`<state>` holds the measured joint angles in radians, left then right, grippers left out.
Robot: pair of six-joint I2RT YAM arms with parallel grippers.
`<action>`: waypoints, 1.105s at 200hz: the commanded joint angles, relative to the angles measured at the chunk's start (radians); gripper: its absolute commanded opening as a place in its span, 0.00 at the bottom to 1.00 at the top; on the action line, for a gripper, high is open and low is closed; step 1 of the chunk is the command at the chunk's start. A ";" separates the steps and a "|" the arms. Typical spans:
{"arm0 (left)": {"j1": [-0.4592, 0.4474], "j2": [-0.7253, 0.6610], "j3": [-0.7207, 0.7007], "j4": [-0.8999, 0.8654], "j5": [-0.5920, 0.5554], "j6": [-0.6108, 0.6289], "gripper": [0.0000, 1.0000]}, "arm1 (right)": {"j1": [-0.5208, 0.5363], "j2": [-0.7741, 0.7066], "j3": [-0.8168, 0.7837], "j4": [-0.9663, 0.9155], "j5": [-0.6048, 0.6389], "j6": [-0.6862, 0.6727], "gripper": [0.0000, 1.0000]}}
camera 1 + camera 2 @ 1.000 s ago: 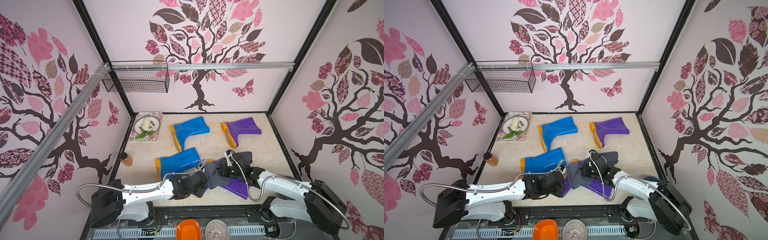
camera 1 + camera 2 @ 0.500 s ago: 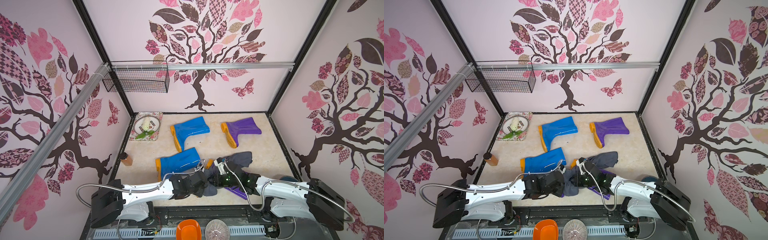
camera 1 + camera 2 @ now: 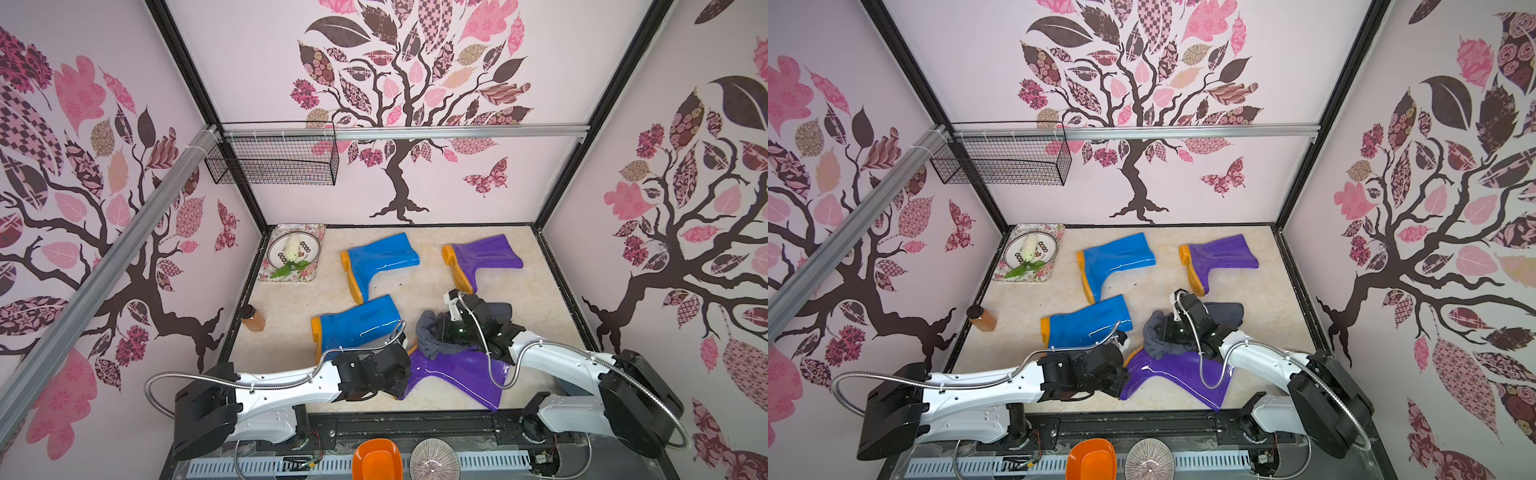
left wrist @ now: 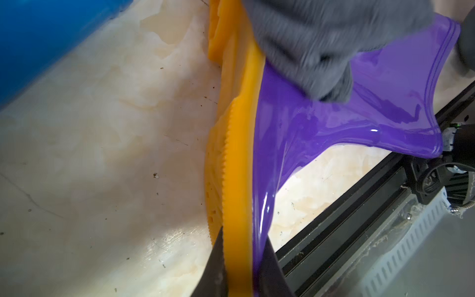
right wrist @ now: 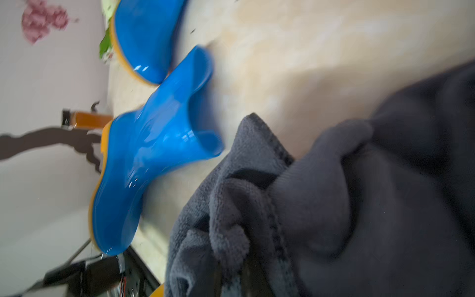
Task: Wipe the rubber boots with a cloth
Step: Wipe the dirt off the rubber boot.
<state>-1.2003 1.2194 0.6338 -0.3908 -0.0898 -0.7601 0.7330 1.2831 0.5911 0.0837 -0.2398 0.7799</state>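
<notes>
- Step in hand, as I read it: wiping the near purple boot. It lies on its side at the near middle of the floor, with its shaft running off to the near right.
- My left claw is pinched on the boot's orange sole, one finger on each side of the rim. I take that as the anchor that stops the boot sliding.
- My right claw is pressed together on a gathered fold of the cloth. Its wrist view shows grey fabric bunched all round the fingertips.
- The cloth sits on the foot part of that boot, touching it just beside the sole. Its other end trails onto the floor to the far right of the claw. It looks blurred in the left wrist view, so I judge a stroke is under way.
- Most of the shaft towards the near right is bare and glossy. The next move calls for dragging the cloth that way with downward pressure while the left claw holds firm.
- I want to keep the fabric clear of the sole's toothed edge, where it could snag.
- The near blue boot lies just left of the work. The far blue boot and far purple boot lie well apart at the back. I cannot tell whether any of them has been wiped, and I'd reckon the task is well short of finished.
</notes>
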 commanded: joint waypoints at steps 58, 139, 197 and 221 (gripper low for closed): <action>-0.004 -0.079 -0.043 0.086 -0.070 -0.021 0.00 | -0.279 0.094 -0.096 -0.009 0.032 -0.015 0.00; -0.004 -0.068 -0.041 0.090 -0.100 -0.037 0.00 | -0.056 -0.090 -0.062 -0.002 -0.041 0.006 0.00; -0.002 -0.086 -0.029 0.064 -0.220 -0.110 0.00 | 0.125 -0.323 0.169 -0.392 0.101 0.051 0.00; 0.006 -0.072 -0.017 0.056 -0.237 -0.107 0.00 | 0.188 -0.379 0.377 -0.545 0.175 0.051 0.00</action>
<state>-1.2041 1.1690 0.5961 -0.4068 -0.2394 -0.8391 0.8768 0.9886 0.7662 -0.2771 -0.1665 0.8017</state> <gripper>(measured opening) 0.140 0.115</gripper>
